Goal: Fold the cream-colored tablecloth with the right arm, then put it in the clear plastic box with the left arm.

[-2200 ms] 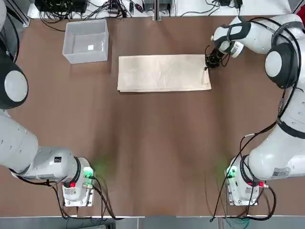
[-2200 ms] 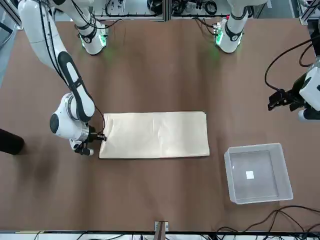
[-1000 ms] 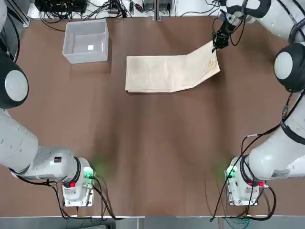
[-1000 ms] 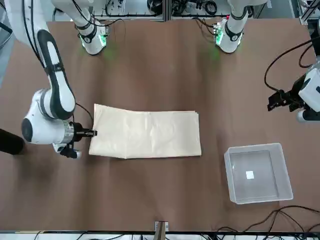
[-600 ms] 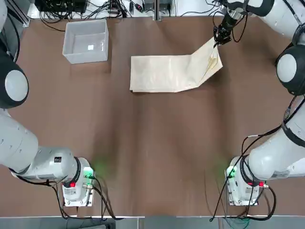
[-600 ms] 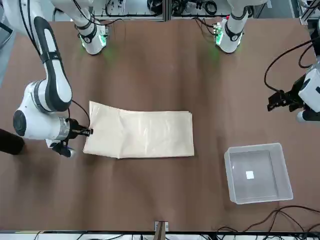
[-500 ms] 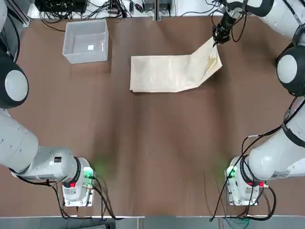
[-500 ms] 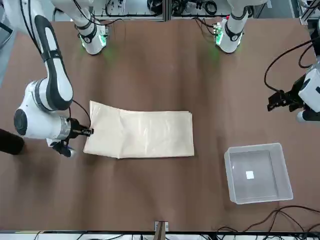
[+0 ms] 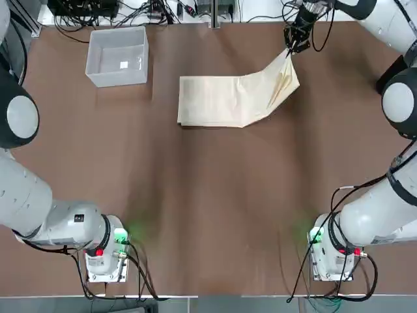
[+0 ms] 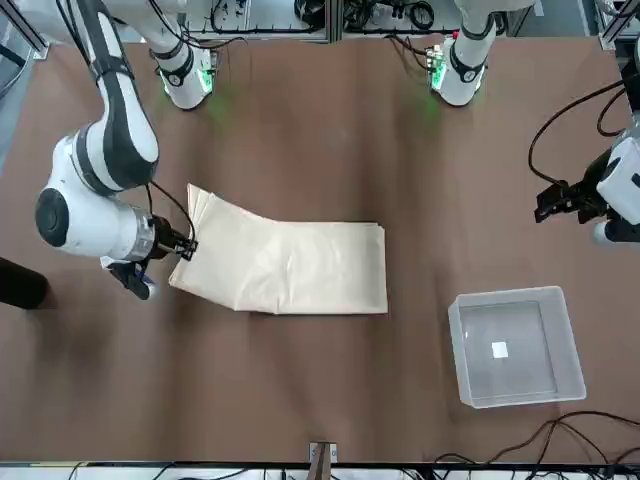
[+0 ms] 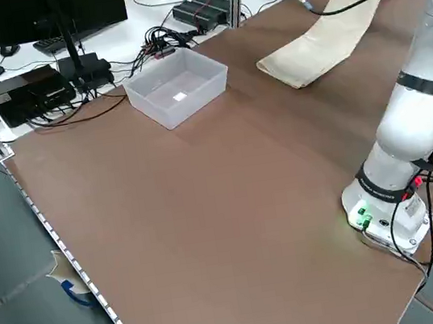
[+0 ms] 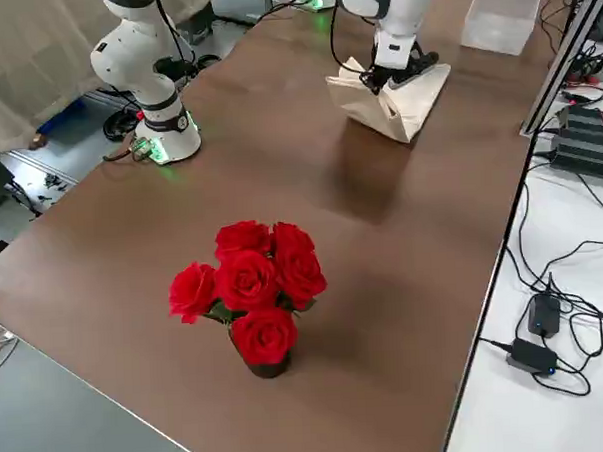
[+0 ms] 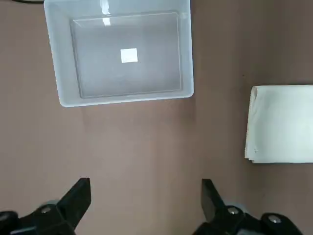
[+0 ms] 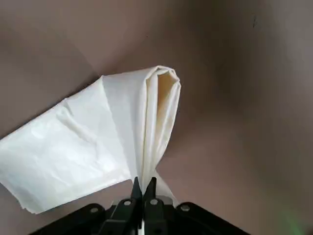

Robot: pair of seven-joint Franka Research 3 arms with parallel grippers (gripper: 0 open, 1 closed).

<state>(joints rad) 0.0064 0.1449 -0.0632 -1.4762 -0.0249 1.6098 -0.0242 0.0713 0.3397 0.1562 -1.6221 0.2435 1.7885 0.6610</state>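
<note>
My left gripper (image 13: 146,182) waits with its jaws wide apart and nothing between them, out over the table's left side. Near it, the clear plastic box (image 9: 133,75) sits upright with bare floor showing – ready, I'd say, but no use until the fold is done. Loose cables (image 9: 71,29) lie beyond it.

In the middle is the cream-colored tablecloth (image 9: 212,101). Its left part lies flat, but that edge has slid rightward from where it was, away from the box. The right end, flat a moment ago, is now lifted and bunched into pleats, and over the last instant it has swung inward. I read that as the fold starting, though a harder tug could drag the whole cloth again.

At that end my right gripper (image 14: 143,183) is clamped on the tablecloth. Farther right, well apart, red roses (image 12: 249,278) stand in a dark pot (image 10: 20,285).
</note>
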